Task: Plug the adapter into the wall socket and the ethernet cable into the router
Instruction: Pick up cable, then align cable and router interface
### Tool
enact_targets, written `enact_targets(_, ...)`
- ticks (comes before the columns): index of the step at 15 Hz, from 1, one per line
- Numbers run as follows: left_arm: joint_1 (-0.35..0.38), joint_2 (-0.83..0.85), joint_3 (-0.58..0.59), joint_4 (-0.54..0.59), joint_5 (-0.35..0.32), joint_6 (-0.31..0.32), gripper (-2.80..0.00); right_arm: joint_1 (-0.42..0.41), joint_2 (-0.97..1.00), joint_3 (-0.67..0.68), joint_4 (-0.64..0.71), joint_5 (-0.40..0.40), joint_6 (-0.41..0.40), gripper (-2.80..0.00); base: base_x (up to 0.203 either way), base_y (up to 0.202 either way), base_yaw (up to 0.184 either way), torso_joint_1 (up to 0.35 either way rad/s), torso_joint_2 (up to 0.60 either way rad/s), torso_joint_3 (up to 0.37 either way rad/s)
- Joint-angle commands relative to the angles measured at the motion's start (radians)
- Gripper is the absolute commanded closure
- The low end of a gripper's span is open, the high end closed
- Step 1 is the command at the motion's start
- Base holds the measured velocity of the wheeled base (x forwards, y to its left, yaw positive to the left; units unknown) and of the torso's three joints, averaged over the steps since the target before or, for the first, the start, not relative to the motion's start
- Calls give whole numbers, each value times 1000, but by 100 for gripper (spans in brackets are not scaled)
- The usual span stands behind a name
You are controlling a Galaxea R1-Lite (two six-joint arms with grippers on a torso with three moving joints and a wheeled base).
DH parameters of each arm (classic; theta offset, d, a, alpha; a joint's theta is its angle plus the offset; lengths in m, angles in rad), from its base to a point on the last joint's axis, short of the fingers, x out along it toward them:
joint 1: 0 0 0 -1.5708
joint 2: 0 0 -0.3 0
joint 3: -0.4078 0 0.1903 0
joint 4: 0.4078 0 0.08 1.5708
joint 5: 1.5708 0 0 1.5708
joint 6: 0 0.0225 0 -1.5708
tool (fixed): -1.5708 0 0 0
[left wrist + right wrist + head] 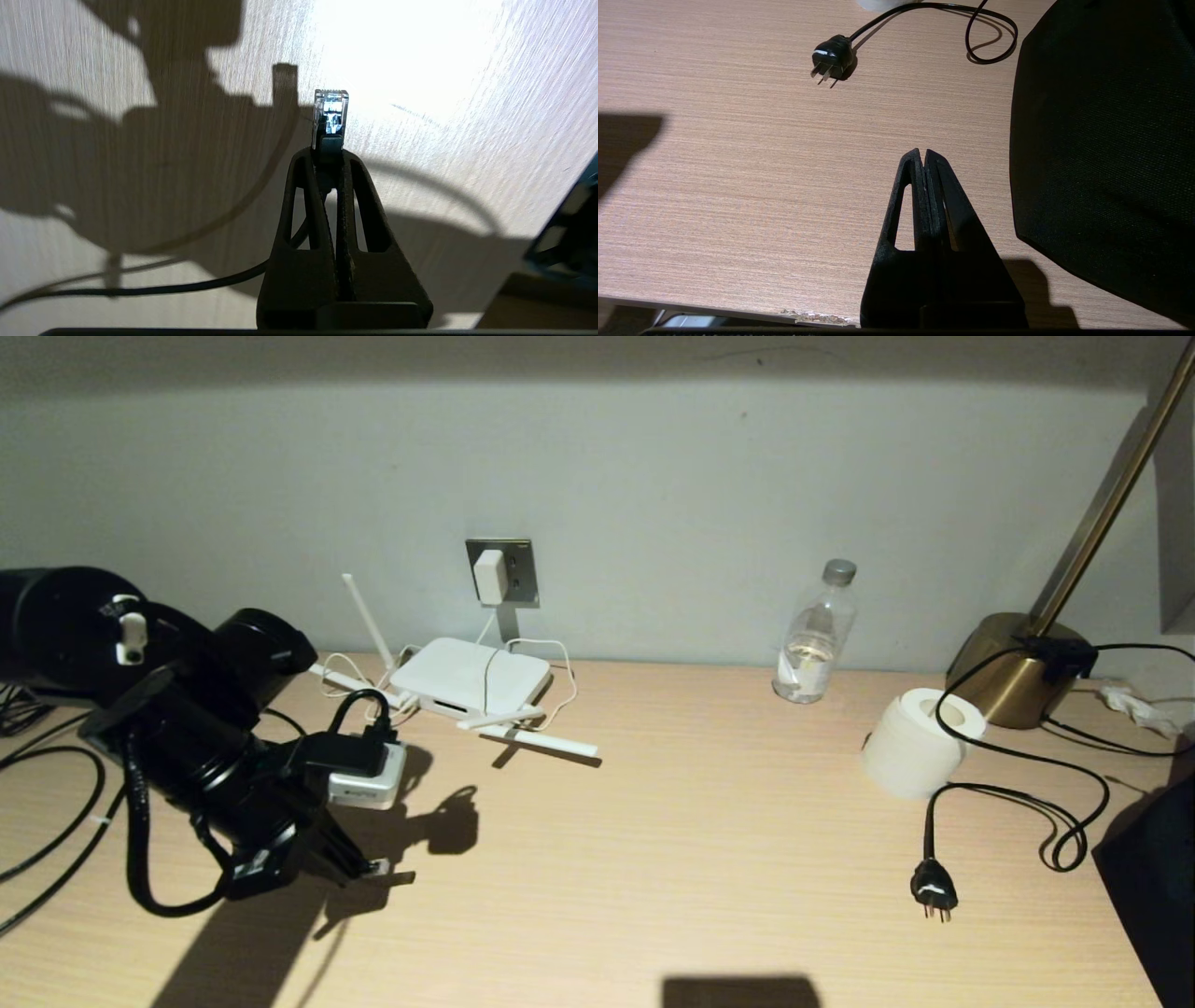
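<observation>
So the left claw [329, 154] is pinching the ethernet cable [331, 114] right behind its clear clip connector, hovering over the tabletop [709, 821] a bit in front of the router [471, 677]. The adapter [490, 576] is already sitting in the wall socket [523, 569], its thin white cord trailing down to the router. The right claw [923, 161] is hanging closed on nothing over the tabletop, near a black three-pin plug [831, 58].
</observation>
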Motion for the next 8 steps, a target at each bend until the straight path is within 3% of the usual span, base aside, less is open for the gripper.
enact_targets(1,0,-13,-1,6,11,-105,0,0,1,-1,1,0,-1,0,0,0,0,0,0,0)
enact_targets(3,-6,6,-14,6,65,-234,0,0,1,0,1,0,-1,0,0,0,0,0,0,0)
enact_targets(6,-18,95,-131,7,77,-323,0,-1,1,-1,1,0,-1,0,0,0,0,0,0,0)
enact_targets(8,-20,178,-269,26,91,-355,0,0,1,-1,1,0,-1,0,0,0,0,0,0,0)
